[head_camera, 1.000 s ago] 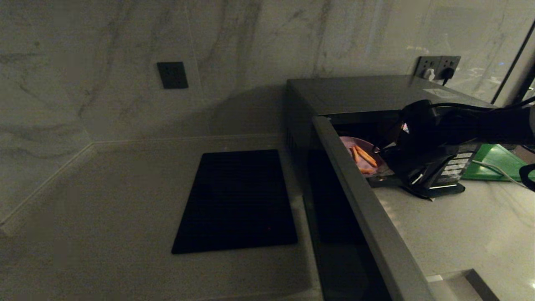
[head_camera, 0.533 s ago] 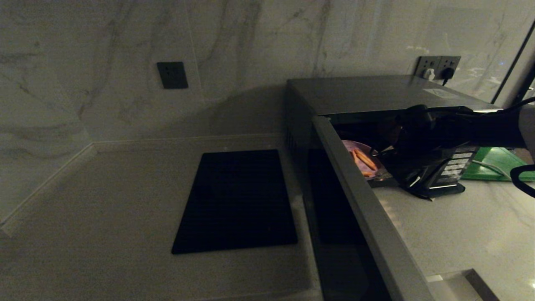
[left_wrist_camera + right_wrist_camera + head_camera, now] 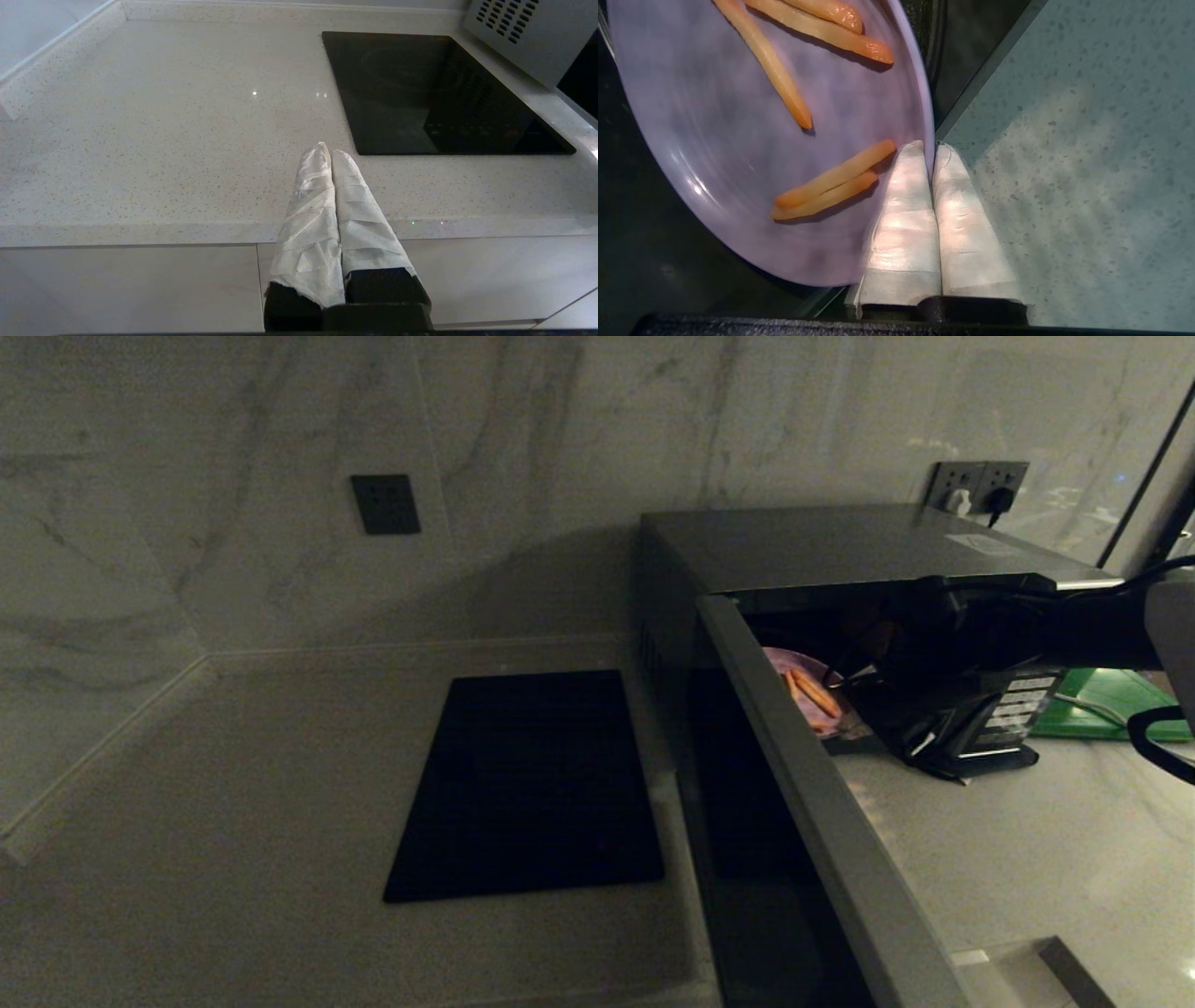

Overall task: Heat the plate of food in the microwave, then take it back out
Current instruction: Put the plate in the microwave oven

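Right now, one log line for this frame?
right gripper: shut on plate of food rim | plate: at microwave opening | door: open | left gripper: shut, parked

The plate of food point(image 3: 803, 695) sits inside the microwave point(image 3: 840, 551), right of the mat point(image 3: 532, 784).

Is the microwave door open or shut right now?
Open. The microwave door swings out toward the camera, and the plate of food shows inside the cavity, right gripper pinching its rim.

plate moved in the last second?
Yes. In the head view the plate of food has slid outward in the microwave, toward its front sill, pinched at the rim by the right gripper.
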Tool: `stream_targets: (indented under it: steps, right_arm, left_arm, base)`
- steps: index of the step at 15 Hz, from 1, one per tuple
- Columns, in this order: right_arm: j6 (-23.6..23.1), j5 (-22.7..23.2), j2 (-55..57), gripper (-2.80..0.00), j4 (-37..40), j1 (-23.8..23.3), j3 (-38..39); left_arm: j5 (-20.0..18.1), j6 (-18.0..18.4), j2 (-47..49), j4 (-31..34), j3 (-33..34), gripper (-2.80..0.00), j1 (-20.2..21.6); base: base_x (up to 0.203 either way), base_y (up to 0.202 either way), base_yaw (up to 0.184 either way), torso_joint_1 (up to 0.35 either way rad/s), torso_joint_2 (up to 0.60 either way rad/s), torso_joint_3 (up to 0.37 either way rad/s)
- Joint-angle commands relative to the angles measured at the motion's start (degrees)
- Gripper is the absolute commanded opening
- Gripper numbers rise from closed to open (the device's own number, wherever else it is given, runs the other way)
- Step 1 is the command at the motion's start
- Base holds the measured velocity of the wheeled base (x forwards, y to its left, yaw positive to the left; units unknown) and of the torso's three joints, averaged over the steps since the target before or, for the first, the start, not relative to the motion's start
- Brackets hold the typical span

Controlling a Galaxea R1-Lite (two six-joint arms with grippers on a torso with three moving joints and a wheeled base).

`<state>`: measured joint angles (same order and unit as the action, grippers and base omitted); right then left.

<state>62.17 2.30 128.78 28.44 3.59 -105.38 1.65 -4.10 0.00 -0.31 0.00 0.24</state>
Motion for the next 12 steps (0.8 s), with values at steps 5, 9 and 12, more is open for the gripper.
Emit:
stream_targets:
  steps: [5, 9, 12]
  right_arm:
    - [0.2, 0.0, -0.8, 0.0, 0.2, -0.3, -1.0]
    - [0.3, -0.1, -3.6, 0.0, 0.5, -0.7, -0.3]
    - [0.3, -0.9, -9.2, 0.0, 0.7, -1.0, 3.2]
  left_arm:
    - [0.0, 0.0, 0.1, 0.0, 0.0, -2.8, 0.0]
    - [0.0, -0.1, 0.1, 0.0, 0.0, -2.8, 0.0]
    - [0.0, 0.0, 0.1, 0.0, 0.0, -2.8, 0.0]
  base:
    - [0.0, 0.0, 0.0, 0.0, 0.0, 0.0]
    - [0.0, 0.0, 0.0, 0.0, 0.0, 0.0]
    - [0.0, 0.0, 0.0, 0.0, 0.0, 0.0]
